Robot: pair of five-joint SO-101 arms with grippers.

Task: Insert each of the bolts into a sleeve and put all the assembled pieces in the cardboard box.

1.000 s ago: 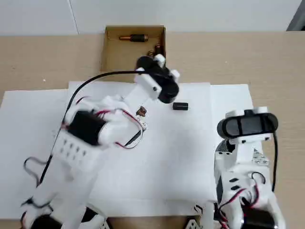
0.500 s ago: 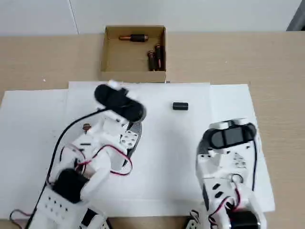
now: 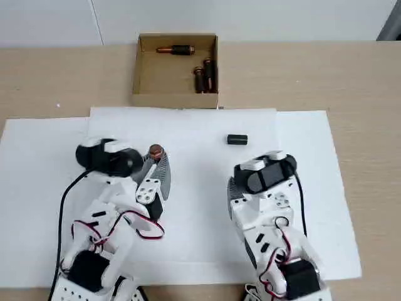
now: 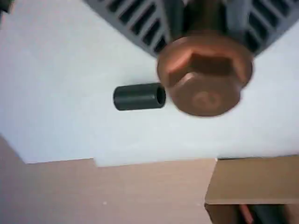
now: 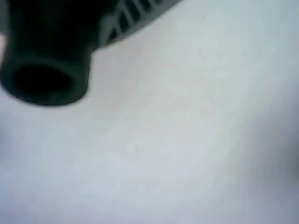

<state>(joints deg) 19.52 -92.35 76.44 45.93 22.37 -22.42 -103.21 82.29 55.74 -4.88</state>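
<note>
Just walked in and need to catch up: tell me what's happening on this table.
The left gripper holds a copper bolt above the white paper. The right gripper appears to hold a black sleeve close to the paper. A second sleeve lies loose on the paper, short of the cardboard box, which has three assembled pieces inside.

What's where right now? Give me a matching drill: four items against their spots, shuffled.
Things:
1. bolt
2. loose sleeve
3. held sleeve
4. assembled pieces

Places:
a. inside the cardboard box
b. in the left pincer
c. lying on the white paper
d. in the right pincer

Pairs: 1-b, 2-c, 3-d, 4-a.
</note>
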